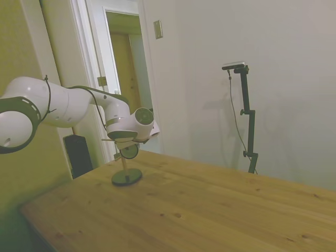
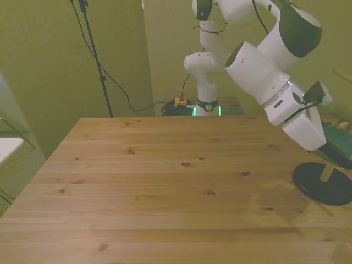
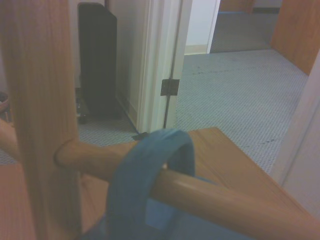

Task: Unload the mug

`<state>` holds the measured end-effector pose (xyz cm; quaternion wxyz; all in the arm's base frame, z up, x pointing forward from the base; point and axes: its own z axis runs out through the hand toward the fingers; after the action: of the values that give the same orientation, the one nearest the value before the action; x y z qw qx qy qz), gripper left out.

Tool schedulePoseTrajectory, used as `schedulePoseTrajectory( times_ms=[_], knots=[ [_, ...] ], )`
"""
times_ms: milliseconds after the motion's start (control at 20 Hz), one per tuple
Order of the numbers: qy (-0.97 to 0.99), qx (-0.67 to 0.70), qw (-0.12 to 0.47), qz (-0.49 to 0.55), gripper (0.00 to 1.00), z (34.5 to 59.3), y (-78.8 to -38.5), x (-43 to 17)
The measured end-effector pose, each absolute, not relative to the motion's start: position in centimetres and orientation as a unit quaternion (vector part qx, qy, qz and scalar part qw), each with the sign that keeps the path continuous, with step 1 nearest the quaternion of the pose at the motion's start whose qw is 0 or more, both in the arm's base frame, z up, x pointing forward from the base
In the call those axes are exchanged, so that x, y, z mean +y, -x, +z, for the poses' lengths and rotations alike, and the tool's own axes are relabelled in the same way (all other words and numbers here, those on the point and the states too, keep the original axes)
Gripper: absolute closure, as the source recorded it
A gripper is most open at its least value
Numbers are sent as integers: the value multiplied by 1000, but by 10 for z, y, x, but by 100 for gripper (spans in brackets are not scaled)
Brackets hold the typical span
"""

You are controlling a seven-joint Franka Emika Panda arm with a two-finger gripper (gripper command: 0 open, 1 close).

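The mug (image 1: 129, 151) hangs by its handle on a peg of the wooden stand (image 1: 126, 177) near the table's far left corner in the side view. In the wrist view the blue-green handle (image 3: 150, 170) loops around the slanted peg (image 3: 210, 195), right beside the upright post (image 3: 40, 100). My gripper (image 1: 127, 143) is right at the mug, just above it. In the front view the gripper (image 2: 336, 155) sits over the stand's dark round base (image 2: 323, 184) at the right edge, with a green patch of the mug (image 2: 334, 135) behind it. The wrist hides the gripper's state.
The wooden table (image 1: 210, 210) stretches out from the stand toward the side view's right. An open doorway (image 1: 123, 58) and a dark box on the floor (image 1: 79, 153) lie beyond the table's far corner. Cables run down the wall (image 2: 110, 77).
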<state>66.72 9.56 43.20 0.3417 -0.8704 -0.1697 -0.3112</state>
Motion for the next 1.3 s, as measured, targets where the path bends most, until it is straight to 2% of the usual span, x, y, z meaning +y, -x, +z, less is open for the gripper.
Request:
schedulePoseTrajectory(
  times_ms=[1300],
  knots=[
    [877,-179,342,-288,100,430,-665,88]
  ],
)
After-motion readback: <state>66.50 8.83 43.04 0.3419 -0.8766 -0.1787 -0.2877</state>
